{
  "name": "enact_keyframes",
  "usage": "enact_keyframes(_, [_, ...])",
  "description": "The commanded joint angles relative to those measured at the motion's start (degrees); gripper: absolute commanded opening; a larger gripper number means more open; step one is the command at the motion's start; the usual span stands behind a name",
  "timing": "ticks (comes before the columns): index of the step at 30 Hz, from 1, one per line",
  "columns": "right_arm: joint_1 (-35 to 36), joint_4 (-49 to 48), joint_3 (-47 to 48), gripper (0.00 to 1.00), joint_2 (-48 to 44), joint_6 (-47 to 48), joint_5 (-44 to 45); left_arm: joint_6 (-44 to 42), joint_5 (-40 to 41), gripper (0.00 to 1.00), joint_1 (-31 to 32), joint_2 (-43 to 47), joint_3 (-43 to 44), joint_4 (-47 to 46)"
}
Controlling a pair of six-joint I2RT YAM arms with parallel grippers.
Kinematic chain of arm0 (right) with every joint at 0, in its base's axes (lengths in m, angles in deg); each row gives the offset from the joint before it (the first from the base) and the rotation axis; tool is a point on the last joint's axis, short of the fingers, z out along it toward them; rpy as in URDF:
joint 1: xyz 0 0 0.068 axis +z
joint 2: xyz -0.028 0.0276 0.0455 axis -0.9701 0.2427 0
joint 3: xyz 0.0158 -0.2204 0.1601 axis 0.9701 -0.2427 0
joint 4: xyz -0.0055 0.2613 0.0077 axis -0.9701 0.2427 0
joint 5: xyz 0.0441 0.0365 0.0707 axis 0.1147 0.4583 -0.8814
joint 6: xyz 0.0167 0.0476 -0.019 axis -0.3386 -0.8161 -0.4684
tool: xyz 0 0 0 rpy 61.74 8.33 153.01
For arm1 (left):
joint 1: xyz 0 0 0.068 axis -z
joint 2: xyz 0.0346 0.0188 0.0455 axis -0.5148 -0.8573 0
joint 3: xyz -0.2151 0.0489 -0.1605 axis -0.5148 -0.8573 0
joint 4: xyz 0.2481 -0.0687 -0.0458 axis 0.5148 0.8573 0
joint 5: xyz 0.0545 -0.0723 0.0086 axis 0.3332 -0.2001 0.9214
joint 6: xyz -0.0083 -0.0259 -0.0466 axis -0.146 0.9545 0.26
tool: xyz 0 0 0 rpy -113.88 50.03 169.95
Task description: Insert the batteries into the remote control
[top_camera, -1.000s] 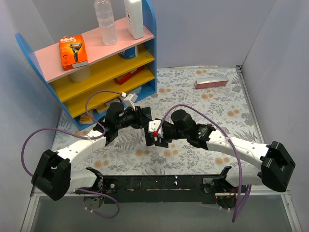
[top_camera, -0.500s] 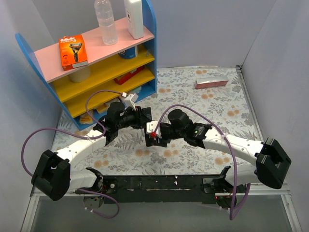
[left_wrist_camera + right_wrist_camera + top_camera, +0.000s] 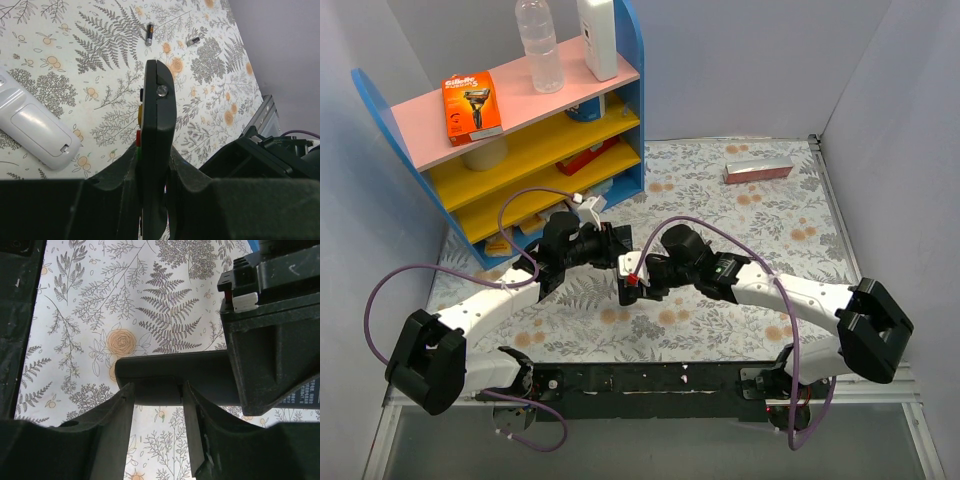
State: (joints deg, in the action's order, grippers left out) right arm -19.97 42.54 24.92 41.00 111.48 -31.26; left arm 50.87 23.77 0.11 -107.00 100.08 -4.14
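Note:
My left gripper (image 3: pixel 612 243) (image 3: pixel 154 152) is shut on a black remote control (image 3: pixel 157 115), holding it edge-up above the table. In the right wrist view the remote (image 3: pixel 170 371) lies crosswise. My right gripper (image 3: pixel 632 283) (image 3: pixel 156 390) meets it from the right, its fingers against both sides of a raised back cover panel (image 3: pixel 157 394). Two small batteries (image 3: pixel 149 34) (image 3: pixel 193 41) lie apart on the floral table beyond the remote. They do not show in the top view.
A white remote (image 3: pixel 35 125) lies on the table left of the held one. A blue shelf unit (image 3: pixel 520 130) with a razor pack (image 3: pixel 472 105) and a bottle (image 3: pixel 538 45) stands at the back left. A pink box (image 3: pixel 757 171) lies at the back right.
My right arm has moved left, bringing its gripper up against the black remote. The left arm and the remote have stayed where they were.

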Motion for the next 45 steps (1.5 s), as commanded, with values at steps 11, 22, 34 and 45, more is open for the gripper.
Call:
enact_keyframes(11, [0.35,1.19,-2.05,0.28,7.1,-2.75,-5.67,-0.89,0.5,0.0,0.29,2.06,-3.52,-12.95])
enact_keyframes(22, [0.35,0.48,-1.61,0.26,7.55,-5.03,-9.62,-2.29,3.04,0.0,0.37,2.67,-6.33,-14.37])
enact_keyframes(34, [0.53,1.01,-2.14,0.26,6.93,-5.47,-9.8,-3.26,7.35,0.0,0.46,2.41,-6.77,-12.61])
enact_keyframes(45, [0.61,0.57,-2.66,0.26,6.4,-5.74,-9.02,-3.44,9.9,0.0,0.46,1.27,-6.16,-12.08])
